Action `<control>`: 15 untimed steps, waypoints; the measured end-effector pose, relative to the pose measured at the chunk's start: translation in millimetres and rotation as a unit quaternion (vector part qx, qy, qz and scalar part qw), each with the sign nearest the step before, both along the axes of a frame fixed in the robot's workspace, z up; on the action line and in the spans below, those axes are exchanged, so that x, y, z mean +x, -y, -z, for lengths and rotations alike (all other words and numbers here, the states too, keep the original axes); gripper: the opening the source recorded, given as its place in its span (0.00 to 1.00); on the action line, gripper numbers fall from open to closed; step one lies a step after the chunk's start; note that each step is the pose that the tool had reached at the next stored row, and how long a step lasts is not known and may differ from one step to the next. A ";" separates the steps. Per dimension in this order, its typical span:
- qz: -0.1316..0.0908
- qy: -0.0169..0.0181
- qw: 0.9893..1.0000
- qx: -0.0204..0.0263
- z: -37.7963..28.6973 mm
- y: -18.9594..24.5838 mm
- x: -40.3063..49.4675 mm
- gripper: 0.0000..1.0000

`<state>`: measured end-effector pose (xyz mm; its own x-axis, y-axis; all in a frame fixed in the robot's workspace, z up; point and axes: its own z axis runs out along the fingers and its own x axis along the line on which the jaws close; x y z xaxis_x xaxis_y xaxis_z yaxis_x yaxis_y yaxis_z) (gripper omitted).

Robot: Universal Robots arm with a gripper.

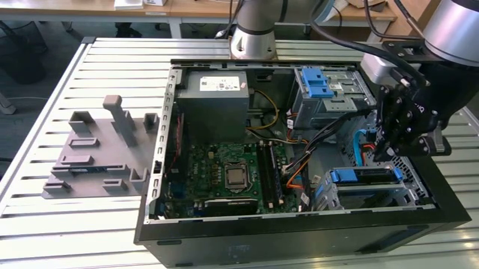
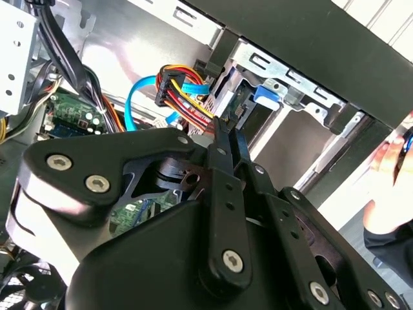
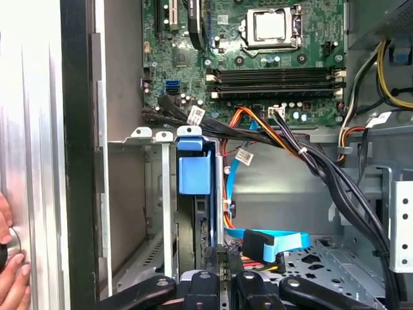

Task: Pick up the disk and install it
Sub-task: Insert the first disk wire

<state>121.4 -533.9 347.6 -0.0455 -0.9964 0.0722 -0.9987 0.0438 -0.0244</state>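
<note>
between closed fingertips of gripper point(image 3: 218, 274): nothing visible; disk point(image 3: 193, 213) seated upright in drive bay point(image 3: 139, 194) ahead. install step nearly done; judged to need only final seating push.

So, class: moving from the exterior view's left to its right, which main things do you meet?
Grey plastic fixture → grey power-supply box and green motherboard → blue latch on the silver cage → the arm's black hand.

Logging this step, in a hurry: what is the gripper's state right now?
Gripper: shut, fingers together, nothing visibly held, poised beside the disk seated in its bay inside the computer case.
</note>
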 end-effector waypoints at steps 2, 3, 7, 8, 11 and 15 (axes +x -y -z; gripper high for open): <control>0.005 0.000 1.000 0.000 1.3 0.2 0.0 0.17; 0.007 0.000 1.000 0.000 1.7 0.4 0.0 0.17; 0.008 0.000 1.000 0.000 2.3 0.4 0.0 0.17; 0.008 0.000 1.000 0.000 2.6 1.0 0.0 0.17; 0.008 0.000 1.000 0.000 3.6 5.2 0.0 0.17; 0.012 -0.001 1.000 0.000 5.2 8.6 0.1 0.17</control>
